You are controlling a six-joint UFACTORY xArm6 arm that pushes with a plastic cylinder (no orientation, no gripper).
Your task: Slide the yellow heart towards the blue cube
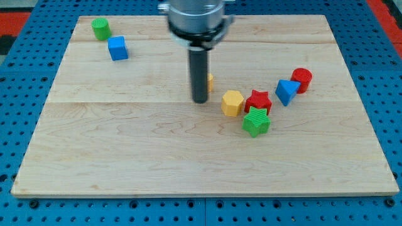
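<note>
My tip (200, 100) rests on the board near its middle. A yellow block, mostly hidden behind the rod, shows as a sliver (210, 81) at the rod's right side; its shape cannot be made out. The blue cube (117, 48) sits at the view's upper left, well to the left of my tip.
A green cylinder (100, 28) stands just above-left of the blue cube. Right of my tip lie a yellow hexagon (232, 103), a red star (258, 100), a green star (256, 122), a blue triangle (286, 91) and a red cylinder (302, 80). The wooden board (125, 157) lies on a blue pegboard.
</note>
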